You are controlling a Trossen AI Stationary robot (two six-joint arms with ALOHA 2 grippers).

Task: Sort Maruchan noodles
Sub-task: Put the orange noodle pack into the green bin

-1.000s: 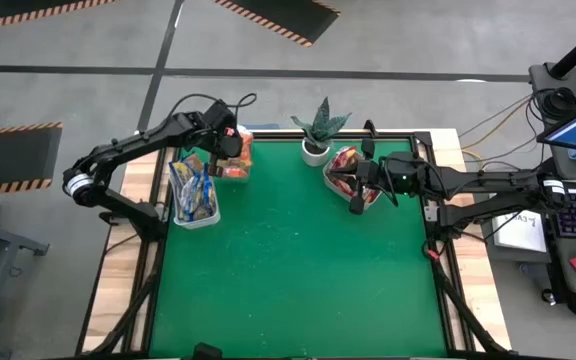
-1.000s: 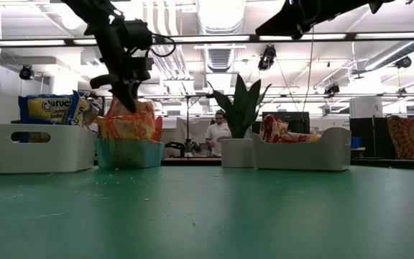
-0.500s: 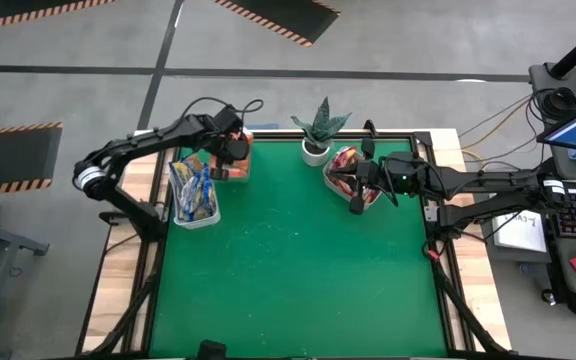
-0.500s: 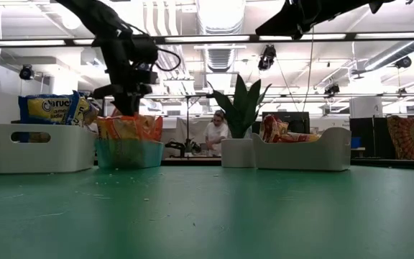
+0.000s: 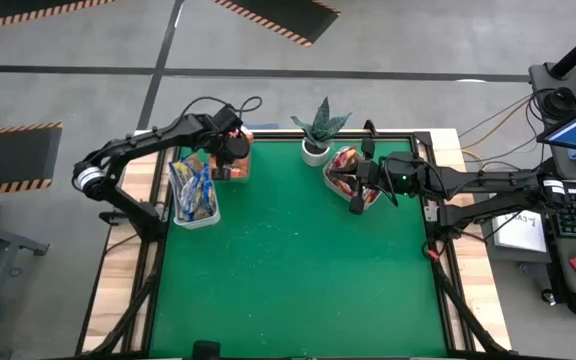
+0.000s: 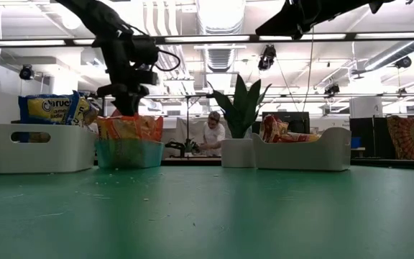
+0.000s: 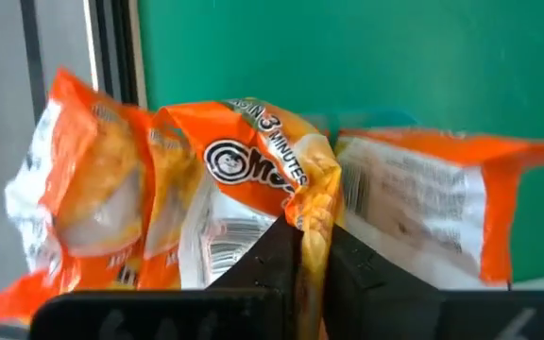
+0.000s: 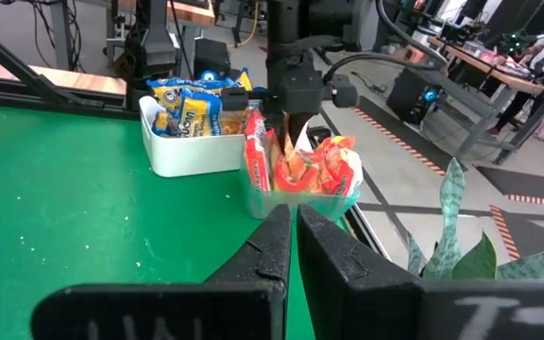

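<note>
My left gripper [image 5: 230, 152] hangs over the clear-teal bin [image 6: 128, 153] at the table's far left and is shut on one orange noodle packet [image 7: 253, 165]. More orange packets [image 6: 129, 128] stand in that bin. Yellow-and-blue packets [image 6: 49, 108] stand in the white bin [image 5: 194, 212] beside it. Red packets [image 6: 279, 129] lie in the grey bin [image 6: 304, 151] at the far right. My right gripper [image 8: 294, 236] is shut and empty, high over the grey bin. My left gripper pinches the orange packet's crumpled upper edge [image 7: 315, 212] between its two fingers, coming from above and pointing down. The packet stands upright in the clear-teal bin between other orange packets [image 7: 423, 189], its lower part hidden inside the bin.
A potted plant [image 5: 317, 130] in a white pot stands at the far edge between the teal and grey bins. The green mat [image 5: 298, 270] stretches from the bins to the near edge. A person [image 6: 210, 133] sits in the room beyond the table.
My left gripper has come down toward the clear-teal bin, staying shut, and shifted slightly toward the table's right. The orange packet it holds stood above the others a second ago and now sits level with them in the bin.
</note>
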